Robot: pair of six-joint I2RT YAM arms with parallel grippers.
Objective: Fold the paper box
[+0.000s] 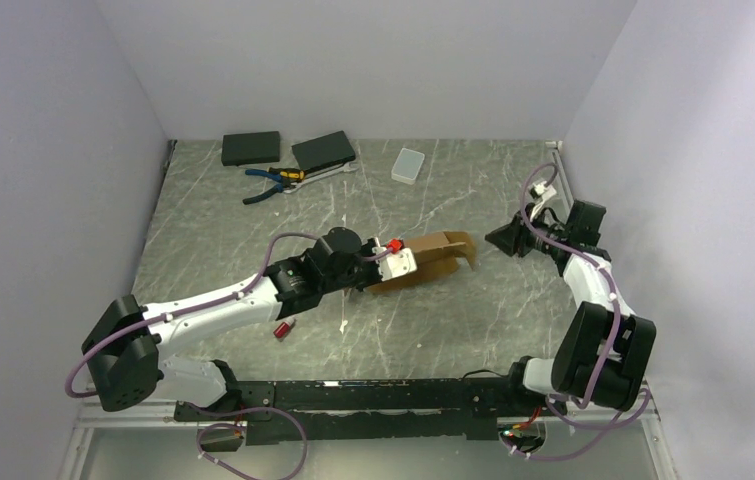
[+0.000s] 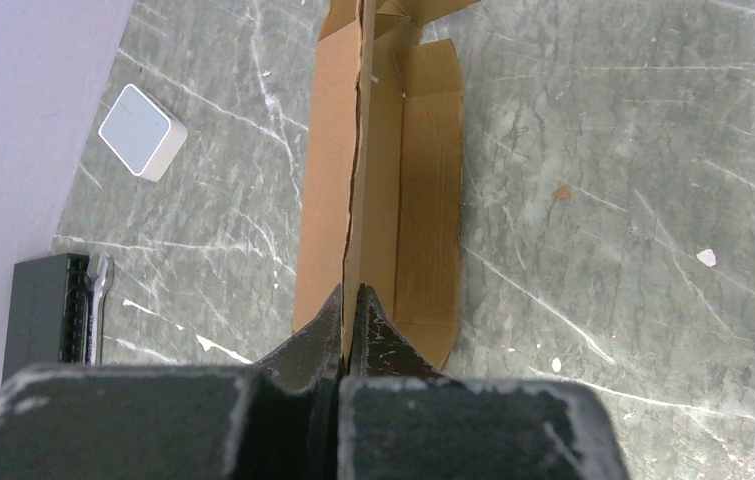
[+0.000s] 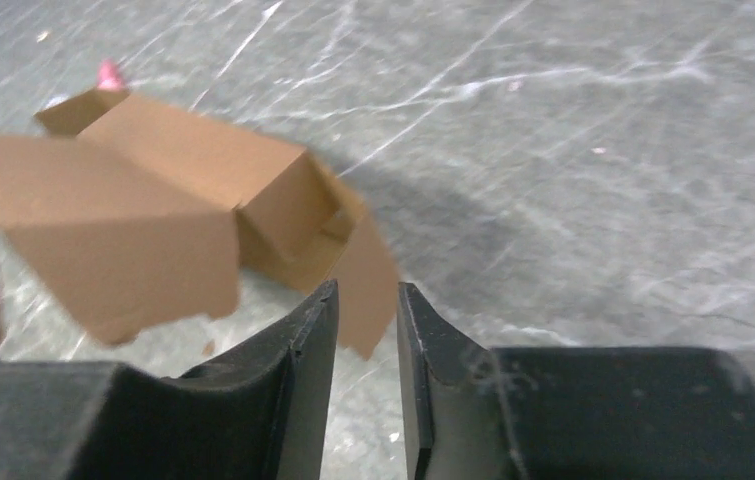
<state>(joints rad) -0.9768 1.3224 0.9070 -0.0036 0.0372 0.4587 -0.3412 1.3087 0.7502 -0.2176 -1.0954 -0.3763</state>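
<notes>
The paper box point(image 1: 438, 258) is brown cardboard, partly folded, held up above mid-table with flaps loose at its right end. My left gripper point(image 1: 385, 268) is shut on one upright side wall at its left end. In the left wrist view the jaws point(image 2: 357, 296) pinch the thin wall edge, with the box trough point(image 2: 423, 180) running away from them. My right gripper point(image 1: 496, 240) hovers just right of the box, jaws a little apart and empty. In the right wrist view point(image 3: 366, 292) a loose flap point(image 3: 368, 265) shows beyond the gap, and the box body point(image 3: 183, 170) lies to the left.
Two flat black boxes point(image 1: 251, 148) point(image 1: 323, 150), pliers point(image 1: 273, 181) and a wrench point(image 1: 331, 172) lie at the back left. A translucent white case point(image 1: 407, 165) lies at the back centre. A small red object point(image 1: 282, 330) sits by the left arm. Walls enclose three sides.
</notes>
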